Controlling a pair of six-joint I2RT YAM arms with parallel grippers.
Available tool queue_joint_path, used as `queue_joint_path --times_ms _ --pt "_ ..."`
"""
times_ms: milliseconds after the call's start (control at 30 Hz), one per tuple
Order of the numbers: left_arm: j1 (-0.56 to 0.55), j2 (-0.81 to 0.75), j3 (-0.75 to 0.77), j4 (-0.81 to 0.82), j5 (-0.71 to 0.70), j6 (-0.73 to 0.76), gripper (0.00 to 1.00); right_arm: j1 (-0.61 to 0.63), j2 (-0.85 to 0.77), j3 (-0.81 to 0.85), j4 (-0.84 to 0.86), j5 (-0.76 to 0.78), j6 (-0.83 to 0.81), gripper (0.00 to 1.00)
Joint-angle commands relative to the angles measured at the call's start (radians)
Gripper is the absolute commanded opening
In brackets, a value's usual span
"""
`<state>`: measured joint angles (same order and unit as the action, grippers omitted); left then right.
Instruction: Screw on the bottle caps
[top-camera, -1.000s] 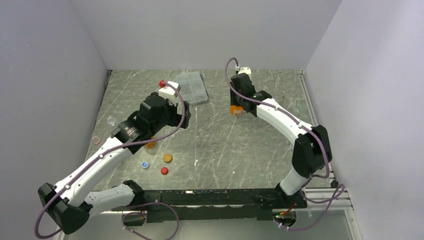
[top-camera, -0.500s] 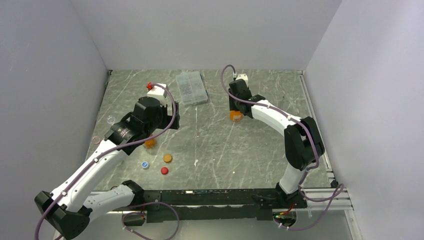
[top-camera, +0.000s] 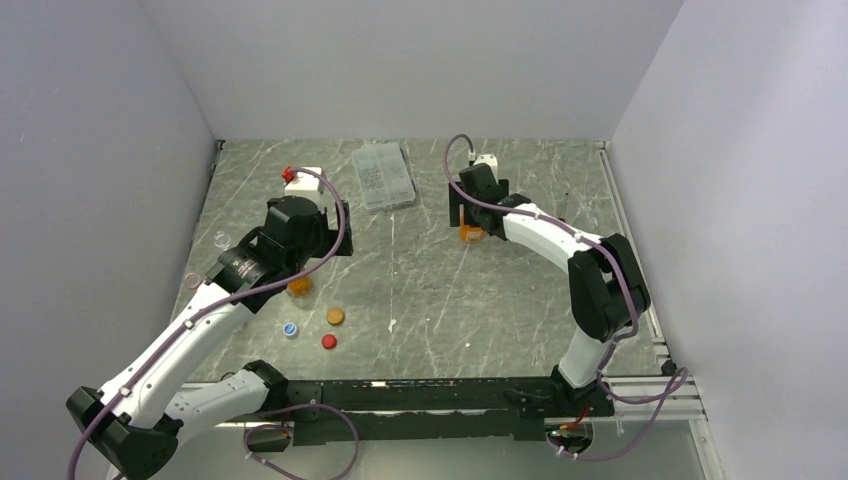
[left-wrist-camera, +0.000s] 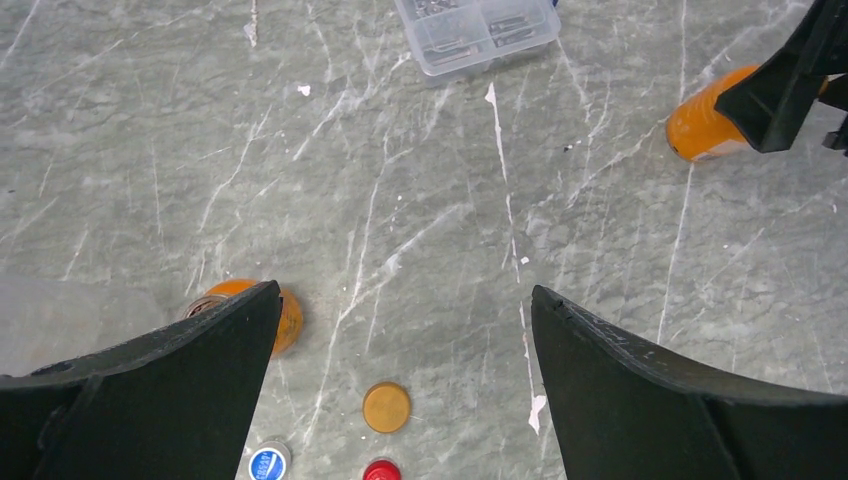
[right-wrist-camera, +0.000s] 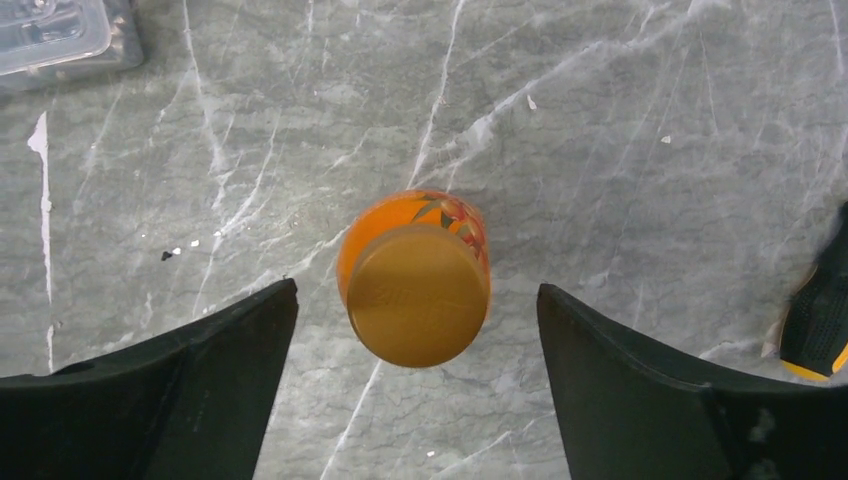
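Neatly, a round orange cap tops a squat bottle

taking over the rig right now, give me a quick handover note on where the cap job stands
Left gripper: open, empty, above the table.
Right gripper: open, straddling the far orange bottle without touching it.
Far orange bottle: upright, fitted orange cap on top; tightness cannot be judged.
Near orange bottle: upright by the left fingers, top partly hidden, seems uncapped.
Loose on the table: loose orange cap, blue-and-white cap, red cap.
Done: one bottle capped.
Left: the near orange bottle, probably with the loose orange cap.
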<state>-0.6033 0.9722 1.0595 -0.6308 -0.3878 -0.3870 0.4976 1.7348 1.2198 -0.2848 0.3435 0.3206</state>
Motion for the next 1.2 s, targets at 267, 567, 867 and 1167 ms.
queue_joint_path --times_ms 267,567,867,1167 --pt "0.045 0.010 0.015 -0.174 -0.147 -0.155 0.99 -0.003 -0.203 0.059 -0.122 -0.041 0.035 0.99" --pt "0.157 0.026 -0.015 -0.207 -0.155 -0.178 0.97 0.031 -0.357 0.013 -0.162 -0.107 0.059 0.98" --pt "0.281 0.077 -0.074 -0.144 -0.098 -0.204 0.79 0.114 -0.422 0.003 -0.176 -0.097 0.076 0.97" --pt "0.347 0.099 -0.153 -0.072 -0.093 -0.262 0.67 0.163 -0.446 -0.016 -0.178 -0.069 0.084 0.96"
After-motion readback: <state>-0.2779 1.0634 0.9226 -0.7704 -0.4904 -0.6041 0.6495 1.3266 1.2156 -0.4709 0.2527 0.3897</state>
